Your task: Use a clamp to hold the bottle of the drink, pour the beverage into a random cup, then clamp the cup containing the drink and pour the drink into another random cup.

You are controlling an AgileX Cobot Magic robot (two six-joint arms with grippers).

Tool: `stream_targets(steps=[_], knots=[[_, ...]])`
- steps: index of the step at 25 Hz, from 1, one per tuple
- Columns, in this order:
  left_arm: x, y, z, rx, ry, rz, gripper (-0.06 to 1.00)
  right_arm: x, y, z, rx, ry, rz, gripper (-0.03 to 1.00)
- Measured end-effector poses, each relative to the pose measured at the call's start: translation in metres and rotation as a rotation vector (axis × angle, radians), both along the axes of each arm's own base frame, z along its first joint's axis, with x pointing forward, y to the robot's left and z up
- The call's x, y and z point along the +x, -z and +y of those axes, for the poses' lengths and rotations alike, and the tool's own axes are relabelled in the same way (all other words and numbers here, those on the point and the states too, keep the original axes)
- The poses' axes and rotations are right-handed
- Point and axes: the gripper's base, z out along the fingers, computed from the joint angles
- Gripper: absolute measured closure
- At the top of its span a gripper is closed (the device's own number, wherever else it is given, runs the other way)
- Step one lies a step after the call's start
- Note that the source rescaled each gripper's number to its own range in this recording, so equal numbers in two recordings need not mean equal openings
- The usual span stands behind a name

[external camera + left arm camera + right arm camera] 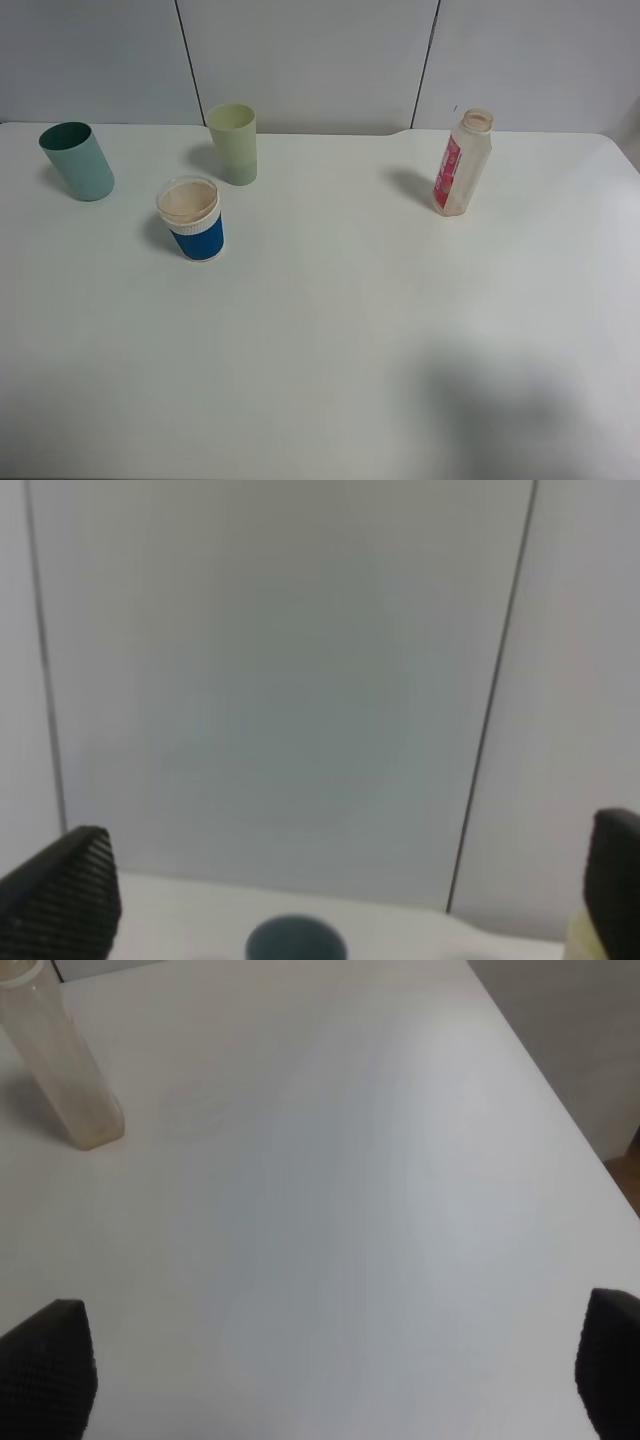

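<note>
The bottle (pixel 462 163) stands upright at the back right of the white table (pixel 340 340), translucent with a pink label and an open neck. In the right wrist view the bottle (pixel 62 1070) is well ahead of my open right gripper (pixel 328 1360), whose black fingertips (pixel 45 1365) sit far apart. The teal cup (pixel 77 160) stands at the back left. My left gripper (pixel 338 890) is open too, with the teal cup's rim (pixel 295 942) low between its fingertips (pixel 62 895). Neither arm appears in the high view. The beverage cannot be made out.
A pale yellow-green cup (pixel 233 143) stands at the back, right of the teal one. A blue cup (pixel 192 219) with a white rim is in front of them. A grey panelled wall (pixel 320 60) runs behind the table. The table's right edge (pixel 545 1090) is well to the right of the bottle.
</note>
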Motion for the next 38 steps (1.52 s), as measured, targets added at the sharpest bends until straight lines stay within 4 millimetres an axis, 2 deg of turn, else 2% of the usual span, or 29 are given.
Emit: stream_targets(steps=[4,11,16,25,32,38], knots=[[-0.024,0.003,0.001,-0.008,-0.035,0.050,0.16,0.000,0.000,0.000,0.000,0.000,0.000,0.00],[-0.045,0.006,0.001,-0.041,-0.061,0.095,0.18,0.000,0.000,0.000,0.000,0.000,0.000,0.00],[-0.055,-0.009,0.002,-0.059,-0.086,0.159,0.31,0.000,0.000,0.000,0.000,0.000,0.000,0.00],[-0.084,-0.017,0.003,-0.053,-0.137,0.356,0.35,0.000,0.000,0.000,0.000,0.000,0.000,0.00],[-0.112,-0.005,0.004,-0.054,-0.178,0.432,0.35,0.000,0.000,0.000,0.000,0.000,0.000,0.00],[-0.127,0.006,0.003,-0.052,-0.234,0.500,0.35,0.000,0.000,0.000,0.000,0.000,0.000,0.00]])
